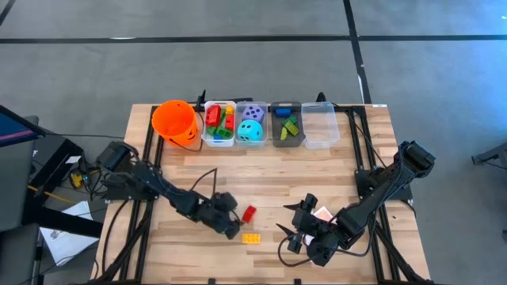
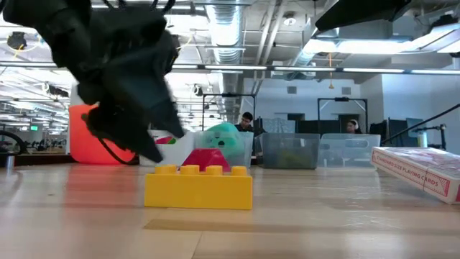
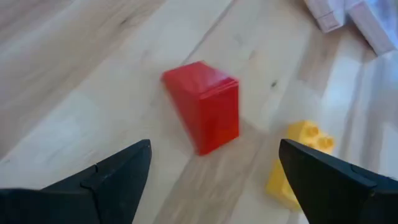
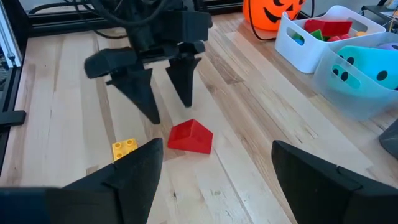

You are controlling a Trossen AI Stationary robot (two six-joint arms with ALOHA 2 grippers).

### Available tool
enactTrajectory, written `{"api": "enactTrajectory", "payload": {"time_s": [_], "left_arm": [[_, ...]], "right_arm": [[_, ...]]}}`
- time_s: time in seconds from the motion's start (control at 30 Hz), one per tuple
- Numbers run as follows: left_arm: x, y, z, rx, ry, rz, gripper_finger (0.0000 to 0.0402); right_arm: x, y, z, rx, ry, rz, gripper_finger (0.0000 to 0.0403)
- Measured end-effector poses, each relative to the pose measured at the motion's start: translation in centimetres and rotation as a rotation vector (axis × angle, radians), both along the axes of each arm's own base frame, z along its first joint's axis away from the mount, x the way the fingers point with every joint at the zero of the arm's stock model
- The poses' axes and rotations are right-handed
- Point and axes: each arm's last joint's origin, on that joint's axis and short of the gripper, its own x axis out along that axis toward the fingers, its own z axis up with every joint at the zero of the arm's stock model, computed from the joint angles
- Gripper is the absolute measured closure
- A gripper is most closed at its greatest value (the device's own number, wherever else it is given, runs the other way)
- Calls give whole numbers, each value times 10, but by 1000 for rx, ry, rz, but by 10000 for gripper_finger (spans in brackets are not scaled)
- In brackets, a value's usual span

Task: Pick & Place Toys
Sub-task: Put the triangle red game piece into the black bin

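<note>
We find the red brick [image 1: 249, 213] lying free on the worktop [image 1: 269, 170], just beside the left pincer [image 1: 231, 224] and ahead of its spread tips; the yellow brick [image 1: 251, 237] sits near it. The left pincer is released, fully spread, touching nothing. We judge the left arm nearer. The right pincer [image 1: 303, 240] waits well apart, spread and empty, near the playing cards [image 1: 323, 214].

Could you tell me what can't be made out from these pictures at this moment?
- Red brick: low view, its lower part hidden behind the yellow brick.
- Playing cards box: low view, cut off by the picture's edge.
- Left gripper: low view, blurred; fingers hard to separate.
- Grey bin contents: high view, too small to identify.
</note>
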Motion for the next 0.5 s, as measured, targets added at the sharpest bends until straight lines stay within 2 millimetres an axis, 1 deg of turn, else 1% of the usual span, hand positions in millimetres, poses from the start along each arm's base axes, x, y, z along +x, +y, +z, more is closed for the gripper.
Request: {"api": "enactTrajectory", "payload": {"time_s": [0.1,0.23,0.37,0.5], "left_arm": [[3,0,-4,38,-26,16,56],[7,1,-14,72,-34,46,56],[15,2,-27,58,-56,60,56],[21,1,-33,38,-99,68,56]], "right_arm": [[0,0,0,0,0,0,109],[0,0,0,-2,2,0,109],[0,-1,0,-3,3,-3,109],[0,-1,0,-3,3,-3,109]]}}
